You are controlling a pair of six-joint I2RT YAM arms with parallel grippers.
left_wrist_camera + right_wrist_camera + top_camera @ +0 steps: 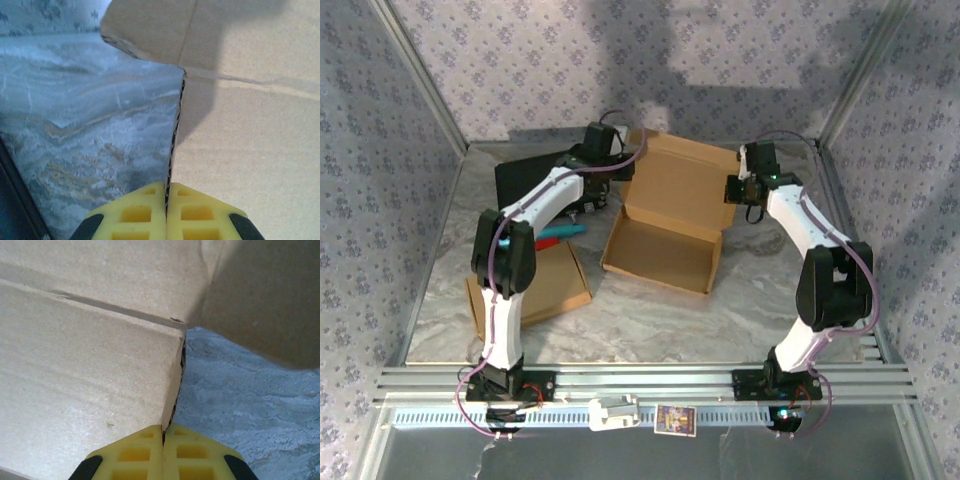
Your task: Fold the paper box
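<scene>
left hand [166, 199] clamped on edge of open brown corrugated-cardboard box [665, 215], panel ahead-right | right hand [163, 436] clamped likewise, panel ahead-left | tip: swing both sides inward together, evenly

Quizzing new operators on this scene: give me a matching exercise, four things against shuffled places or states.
1 left fingers
2 right fingers
3 flat cardboard
4 black panel

A lying at the table's near left
B shut on the paper box's right edge
C at the table's far left
D shut on the paper box's left edge

Pairs: 1-D, 2-B, 3-A, 4-C
</scene>
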